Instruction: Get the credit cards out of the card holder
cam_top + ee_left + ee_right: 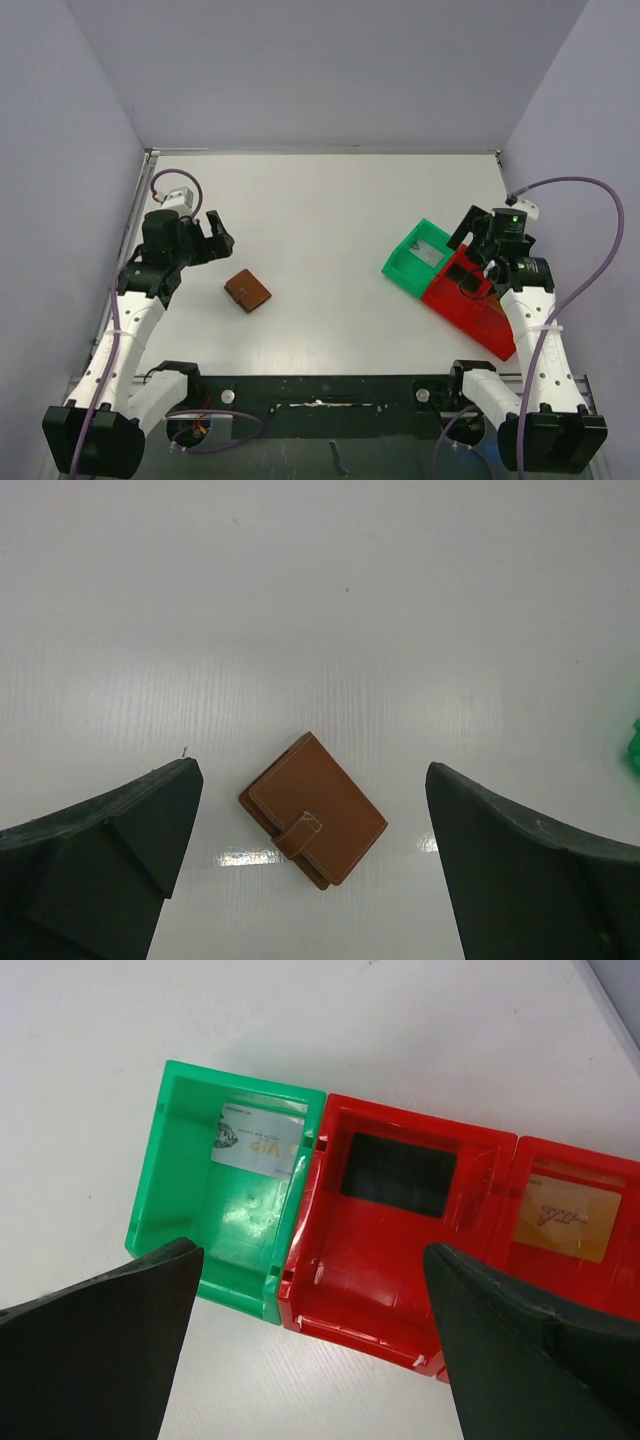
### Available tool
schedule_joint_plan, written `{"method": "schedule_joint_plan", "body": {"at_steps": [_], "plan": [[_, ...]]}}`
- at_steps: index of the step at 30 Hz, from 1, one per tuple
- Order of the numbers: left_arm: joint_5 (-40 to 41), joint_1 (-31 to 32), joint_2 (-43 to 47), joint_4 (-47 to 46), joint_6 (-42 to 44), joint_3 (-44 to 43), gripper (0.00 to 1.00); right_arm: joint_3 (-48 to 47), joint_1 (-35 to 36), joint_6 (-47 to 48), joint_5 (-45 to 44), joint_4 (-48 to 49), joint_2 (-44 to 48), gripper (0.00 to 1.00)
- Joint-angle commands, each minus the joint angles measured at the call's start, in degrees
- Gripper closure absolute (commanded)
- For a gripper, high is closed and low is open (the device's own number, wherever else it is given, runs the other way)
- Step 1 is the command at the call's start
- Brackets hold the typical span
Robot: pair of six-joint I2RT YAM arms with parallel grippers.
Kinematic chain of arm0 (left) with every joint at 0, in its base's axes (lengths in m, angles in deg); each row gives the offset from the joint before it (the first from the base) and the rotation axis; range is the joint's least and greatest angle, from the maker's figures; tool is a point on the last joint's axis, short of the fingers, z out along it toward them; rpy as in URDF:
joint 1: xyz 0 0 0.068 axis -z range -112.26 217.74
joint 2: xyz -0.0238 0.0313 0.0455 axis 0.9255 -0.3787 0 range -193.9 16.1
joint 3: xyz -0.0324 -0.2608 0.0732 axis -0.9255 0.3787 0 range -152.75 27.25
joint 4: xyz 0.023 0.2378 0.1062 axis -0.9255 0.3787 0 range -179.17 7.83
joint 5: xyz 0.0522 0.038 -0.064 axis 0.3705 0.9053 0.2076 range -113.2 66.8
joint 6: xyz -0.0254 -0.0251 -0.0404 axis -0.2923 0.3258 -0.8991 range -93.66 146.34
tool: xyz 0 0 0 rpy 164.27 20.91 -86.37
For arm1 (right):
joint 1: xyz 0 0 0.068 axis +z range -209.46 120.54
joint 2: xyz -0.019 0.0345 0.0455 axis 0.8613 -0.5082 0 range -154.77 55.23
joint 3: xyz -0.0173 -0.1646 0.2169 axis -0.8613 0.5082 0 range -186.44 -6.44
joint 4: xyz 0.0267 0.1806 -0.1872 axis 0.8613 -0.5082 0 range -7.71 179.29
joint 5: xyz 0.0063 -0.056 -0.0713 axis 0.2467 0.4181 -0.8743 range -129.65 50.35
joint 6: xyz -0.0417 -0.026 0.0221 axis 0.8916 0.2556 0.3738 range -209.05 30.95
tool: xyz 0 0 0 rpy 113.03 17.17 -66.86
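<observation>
Gaping empty: left fingers (90,870), right fingers (90,1350) | card holder (313,810) closed, inside hidden | credit cards (258,1140) in trays (175,1190)

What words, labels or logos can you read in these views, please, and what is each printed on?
"VIP": on the pale grey card in the green tray; its smaller print is too small to read.
Golden-orange card: a pale mark, too blurred to read.
Black card, brown card holder: no text visible.
</observation>
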Motion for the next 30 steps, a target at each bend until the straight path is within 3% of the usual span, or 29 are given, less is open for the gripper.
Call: {"method": "schedule_joint_plan", "body": {"at_steps": [1, 7, 19, 30], "plan": [[-5.58, -0.66, 1.70, -5.42, 0.10, 3.47, 0.05, 1.37, -0.86, -3.28, 0.40, 0.88, -1.57, 0.04], [-4.02, -0.82, 6.33, -7.90, 0.60, 9.23, 0.05, 4.86, -1.10, -5.71, 1.40, 3.83, -3.88, 0.16], [-0.47, -0.66, 10.37, -7.83, -1.52, 10.68, 0.13, 5.34, -0.65, -7.67, 4.39, 10.46, -11.64, 0.33], [1.86, -0.39, 10.34, -7.76, -1.57, 10.56, 0.17, 2.06, 2.38, -7.75, -3.51, 9.92, -21.53, 0.36]]}}
